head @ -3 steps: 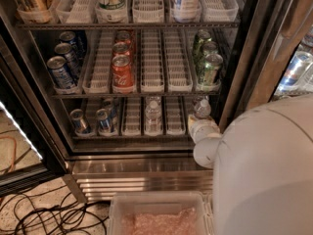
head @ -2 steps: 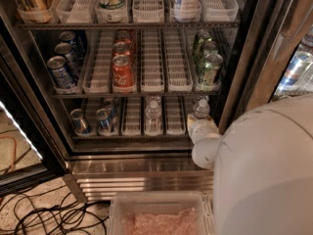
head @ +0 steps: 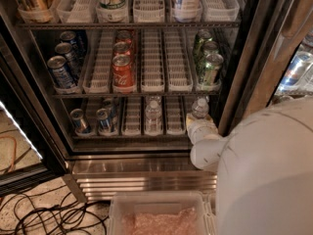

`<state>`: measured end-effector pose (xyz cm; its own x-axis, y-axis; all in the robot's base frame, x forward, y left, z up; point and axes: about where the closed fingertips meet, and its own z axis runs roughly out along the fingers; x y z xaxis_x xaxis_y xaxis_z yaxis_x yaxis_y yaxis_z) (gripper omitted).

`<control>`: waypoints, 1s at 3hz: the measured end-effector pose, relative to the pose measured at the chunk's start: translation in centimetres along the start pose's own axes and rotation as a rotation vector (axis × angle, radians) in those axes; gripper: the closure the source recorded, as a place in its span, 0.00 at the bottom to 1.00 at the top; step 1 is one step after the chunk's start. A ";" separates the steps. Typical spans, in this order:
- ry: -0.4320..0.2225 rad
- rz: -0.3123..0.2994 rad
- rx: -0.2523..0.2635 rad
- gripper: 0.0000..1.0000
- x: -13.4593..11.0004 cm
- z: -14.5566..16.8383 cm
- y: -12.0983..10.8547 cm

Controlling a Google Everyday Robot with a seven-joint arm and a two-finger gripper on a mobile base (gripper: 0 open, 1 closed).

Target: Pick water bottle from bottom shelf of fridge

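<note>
White robot arm fills lower right, reaching into the open fridge. Gripper sits at the right end of the bottom shelf, low against the water bottle. Grip state: closed. Water bottle upright, white cap on, in the rightmost lane. Second clear bottle upright in a middle lane, well apart from the gripper. Three cans at shelf's left. Rack above: blue cans left, red cans centre-left, green cans right. Clear plastic bin below the ribbed steel base; black cables on the floor, left.
</note>
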<state>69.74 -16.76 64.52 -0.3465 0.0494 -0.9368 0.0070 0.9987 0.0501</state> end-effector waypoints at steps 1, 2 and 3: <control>-0.012 -0.002 0.003 1.00 -0.4 -0.5 -0.1; -0.011 -0.002 0.003 1.00 -0.2 -0.4 -0.1; 0.015 0.000 -0.056 1.00 0.2 -3.0 1.3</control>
<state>66.86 -15.52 65.45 -0.3603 0.0492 -0.9315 -0.0456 0.9965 0.0703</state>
